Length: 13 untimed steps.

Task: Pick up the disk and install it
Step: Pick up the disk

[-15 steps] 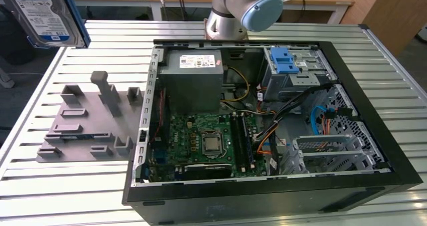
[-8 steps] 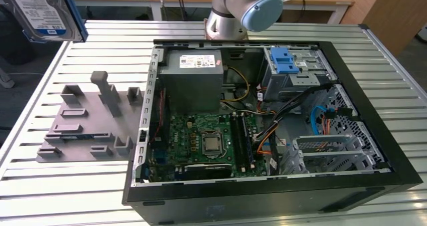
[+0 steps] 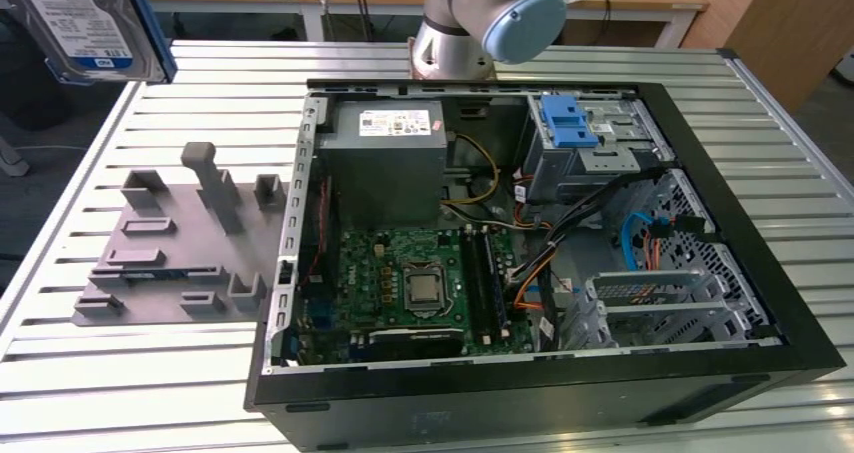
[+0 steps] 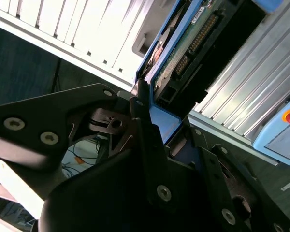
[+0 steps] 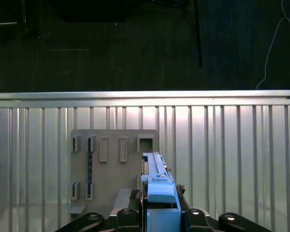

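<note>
1. Disk (image 3: 94, 31) is hanging in the air at the exterior view's far left, well above the tabletop (image 3: 120, 393) and well apart from the open PC case (image 3: 534, 393). Its label side is facing that cam.
2. Jaws are clamping it, closed on the blue rail frame (image 5: 157, 191) at one end. The green circuit board (image 4: 183, 48) side is showing in the second wrist view.
3. In the first wrist view the disk is sitting edge-on over the grey holder plate (image 5: 113, 159), not touching it.
4. Inside the case: drive bay w/ blue latch (image 3: 574, 123), grey power supply (image 3: 387, 168), motherboard (image 3: 414, 283), loose cables (image 3: 627, 238).
5. Risk, my read: the grip is biting plastic at one end only, so a fast swing could be tilting or slipping the disk. Going in, a corner could be catching the case rim or snagging cables by the bay. Skewed rails would be jamming.
6. Writing: the blue-and-white label (image 3: 70, 13) is carrying print & barcodes. The white sticker (image 3: 398, 123) on the power supply is printed too. I'm not quoting either.
</note>
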Motion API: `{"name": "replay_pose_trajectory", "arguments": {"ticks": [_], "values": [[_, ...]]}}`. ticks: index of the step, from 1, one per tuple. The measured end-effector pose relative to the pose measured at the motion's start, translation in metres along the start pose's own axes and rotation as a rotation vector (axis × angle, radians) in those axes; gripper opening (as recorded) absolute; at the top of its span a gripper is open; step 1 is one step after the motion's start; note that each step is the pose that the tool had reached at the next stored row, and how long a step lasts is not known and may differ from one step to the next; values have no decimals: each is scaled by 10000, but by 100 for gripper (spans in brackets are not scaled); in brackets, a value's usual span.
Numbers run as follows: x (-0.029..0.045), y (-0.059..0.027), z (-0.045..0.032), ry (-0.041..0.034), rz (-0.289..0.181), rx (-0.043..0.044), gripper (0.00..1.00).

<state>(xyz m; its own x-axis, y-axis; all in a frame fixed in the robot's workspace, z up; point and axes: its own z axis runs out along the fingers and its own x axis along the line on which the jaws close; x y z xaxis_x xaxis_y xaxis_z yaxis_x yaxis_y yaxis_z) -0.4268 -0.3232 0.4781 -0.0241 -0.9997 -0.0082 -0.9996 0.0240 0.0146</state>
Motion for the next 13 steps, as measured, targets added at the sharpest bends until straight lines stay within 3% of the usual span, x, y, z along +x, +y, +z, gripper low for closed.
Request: {"name": "replay_pose_trajectory", "arguments": {"ticks": [6, 13], "values": [[112, -36, -2, 0, 0, -1, 36], [121, -61, -90, -1, 0, 0, 36]]}}
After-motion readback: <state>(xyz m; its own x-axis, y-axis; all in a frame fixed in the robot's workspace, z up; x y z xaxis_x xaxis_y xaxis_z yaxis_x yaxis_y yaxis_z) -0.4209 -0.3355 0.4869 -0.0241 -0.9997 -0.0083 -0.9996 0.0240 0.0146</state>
